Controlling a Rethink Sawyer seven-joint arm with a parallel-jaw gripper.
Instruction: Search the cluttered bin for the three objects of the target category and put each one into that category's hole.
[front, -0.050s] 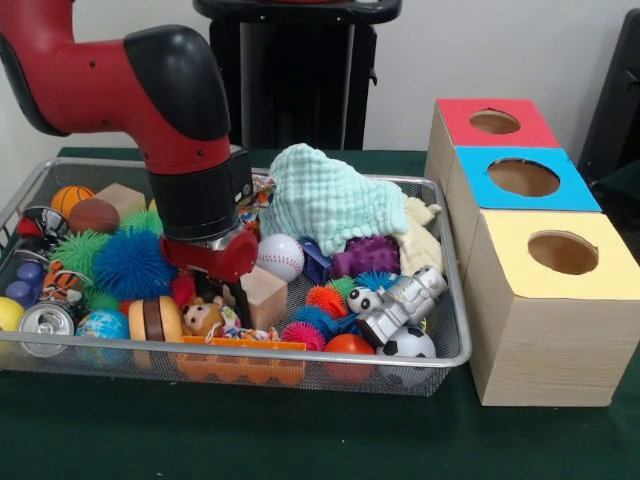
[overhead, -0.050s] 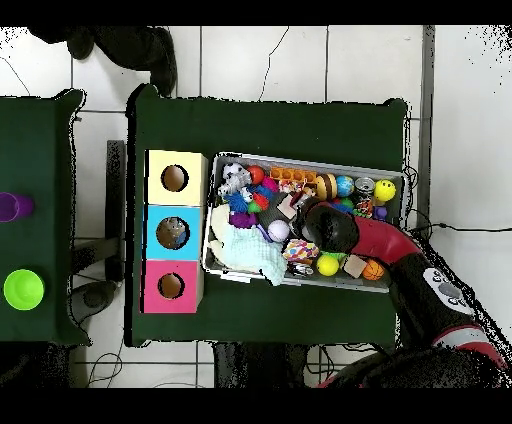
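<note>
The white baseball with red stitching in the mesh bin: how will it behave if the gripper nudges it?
The white baseball with red stitching is round and looks hard, so it would probably roll off a push. The wooden block and pale green knitted cloth beside it would likely stop it quickly. It probably won't squash.

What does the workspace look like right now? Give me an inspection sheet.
Surface: green table, bare in front of the bin.
Job's things: wire bin packed with toys; red box, blue box and yellow box, each with a round hole.
Clutter: baseball, soccer ball, silver robot toy, can, wooden block, mint cloth.
End effector: lowered among the toys; state unclear.
Cables: thin lines on the floor.
Surroundings: side table with green cup.
</note>
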